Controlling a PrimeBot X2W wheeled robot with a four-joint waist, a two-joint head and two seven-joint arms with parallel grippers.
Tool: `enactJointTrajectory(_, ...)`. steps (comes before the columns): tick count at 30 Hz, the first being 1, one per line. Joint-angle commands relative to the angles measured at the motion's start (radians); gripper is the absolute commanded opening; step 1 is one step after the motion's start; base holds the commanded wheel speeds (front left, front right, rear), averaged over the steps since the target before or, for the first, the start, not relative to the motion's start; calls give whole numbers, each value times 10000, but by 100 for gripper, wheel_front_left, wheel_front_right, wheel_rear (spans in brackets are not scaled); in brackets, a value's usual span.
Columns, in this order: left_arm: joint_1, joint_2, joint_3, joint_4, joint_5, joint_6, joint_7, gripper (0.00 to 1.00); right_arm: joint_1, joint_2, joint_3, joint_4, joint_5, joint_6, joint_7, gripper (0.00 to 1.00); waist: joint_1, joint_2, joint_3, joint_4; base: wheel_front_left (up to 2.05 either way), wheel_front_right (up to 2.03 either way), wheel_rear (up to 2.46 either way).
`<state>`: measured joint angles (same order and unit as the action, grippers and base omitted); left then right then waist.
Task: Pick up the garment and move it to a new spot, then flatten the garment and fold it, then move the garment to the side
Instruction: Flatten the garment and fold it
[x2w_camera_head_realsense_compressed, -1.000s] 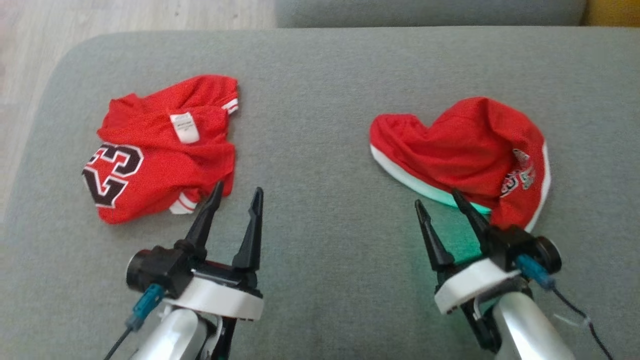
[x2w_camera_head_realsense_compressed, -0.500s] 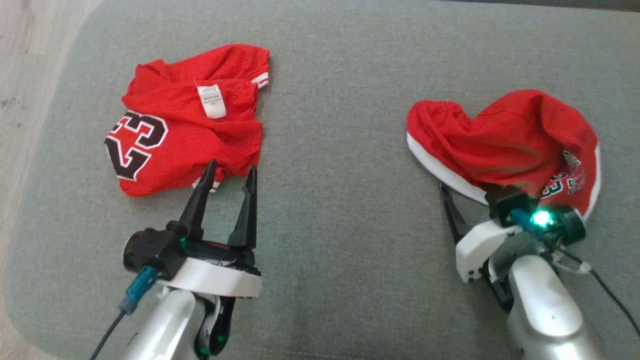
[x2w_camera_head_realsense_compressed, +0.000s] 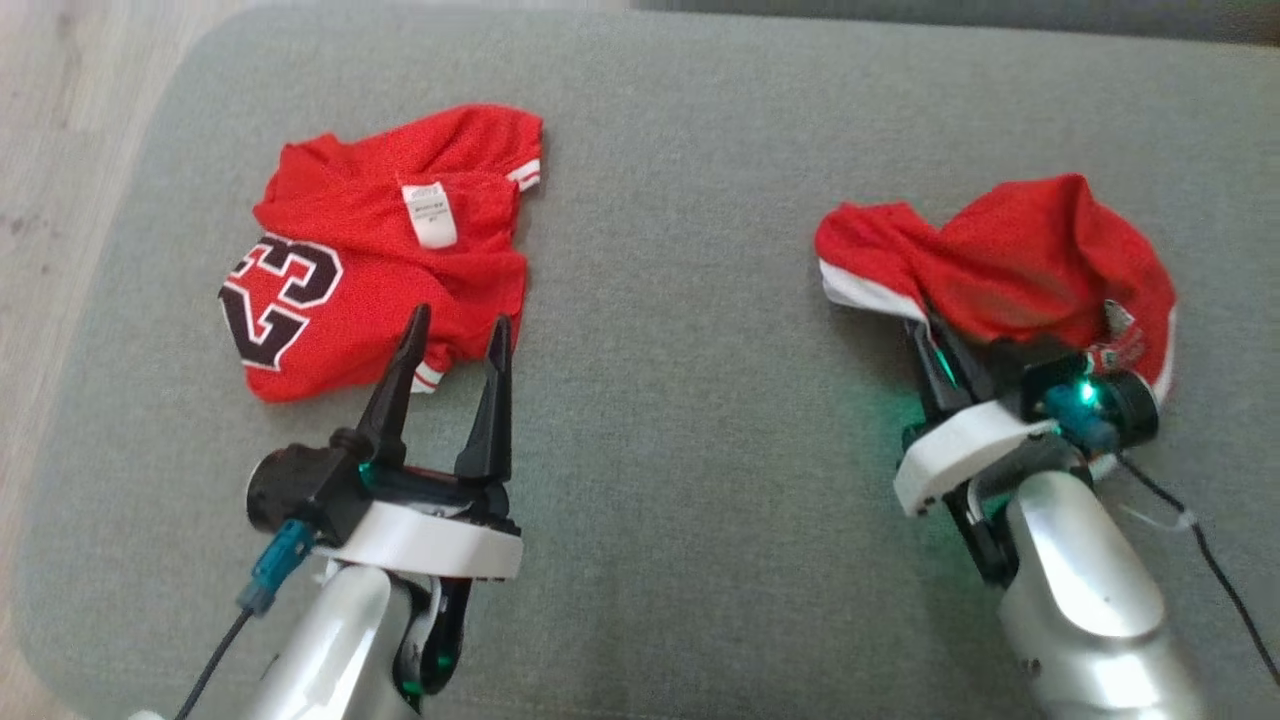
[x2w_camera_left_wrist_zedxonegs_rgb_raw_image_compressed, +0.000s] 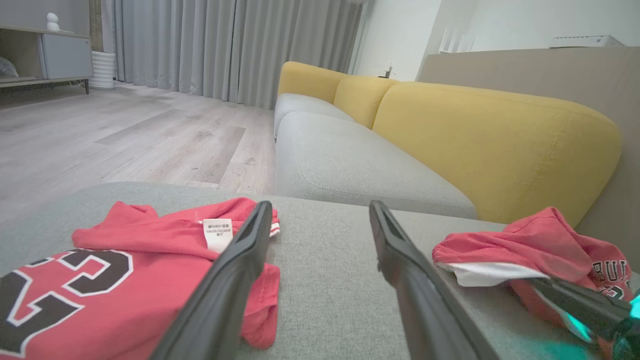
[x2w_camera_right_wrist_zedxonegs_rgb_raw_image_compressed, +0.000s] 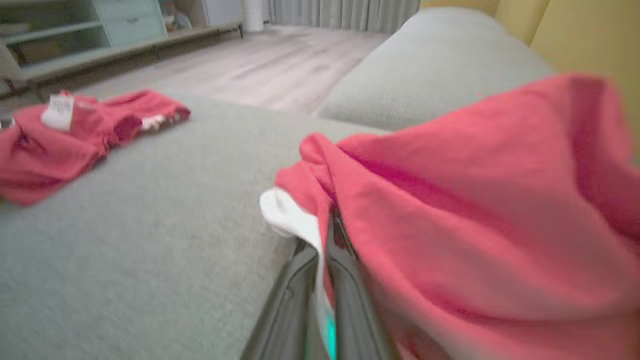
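While the right gripper (x2w_camera_head_realsense_compressed: 928, 338) reaches in from the near right, its two dark fingers sit pressed close together on the near-left edge of the garment (x2w_camera_head_realsense_compressed: 1020, 265), and the right wrist view shows a strip of the white band (x2w_camera_right_wrist_zedxonegs_rgb_raw_image_compressed: 292, 220) caught between them, so it is clamped on the cloth. The garment is a red piece with white trim and a small printed emblem at its near-right side. It lies bunched on the right part of the grey cushion (x2w_camera_head_realsense_compressed: 680, 300), its gripped edge raised a little off the surface and the rest heaped into a rounded mound toward the far right. A green light (x2w_camera_head_realsense_compressed: 1085, 392) glows on the right wrist just beside the cloth. Well apart from it, on the left part of the cushion, lies a red jersey (x2w_camera_head_realsense_compressed: 370, 290) with a black-and-white number 23 and a white label (x2w_camera_head_realsense_compressed: 428, 213) facing up. The left gripper (x2w_camera_head_realsense_compressed: 461, 318) hangs at the near edge of that jersey with its fingers spread wide, holding nothing; whether its left fingertip touches the hem I cannot tell. Pale wooden floor (x2w_camera_head_realsense_compressed: 60, 150) shows at the far left, and in the left wrist view a yellow sofa back (x2w_camera_left_wrist_zedxonegs_rgb_raw_image_compressed: 490, 135) stands beyond the cushion.
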<state>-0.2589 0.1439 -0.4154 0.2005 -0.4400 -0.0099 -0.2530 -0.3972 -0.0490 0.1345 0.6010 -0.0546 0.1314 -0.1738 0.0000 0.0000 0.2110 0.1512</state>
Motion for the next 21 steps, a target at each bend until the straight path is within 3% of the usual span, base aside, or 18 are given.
enactJointTrajectory(1,-89,44,459,-243,84,-27,-87,100,-362,-12,360,-529,449,-7,-245,0,0,0,-271,-152,0,0,0)
enactJointTrajectory(7,265,-23,663,-230,207,-103,-87,100,-1318,-12,-73,-1715,1607,-7,-466,0,0,0,-875,-351,0,0,0)
enactJointTrajectory(14,613,-102,878,-253,271,-173,-87,100,-2399,-12,-1274,-2547,1540,-7,293,0,0,0,-1389,-246,0,0,0)
enactJointTrajectory(21,956,-137,1121,-326,312,-175,-87,100,-3111,-12,-348,-3066,2779,-7,593,0,0,0,-1769,-173,0,0,0)
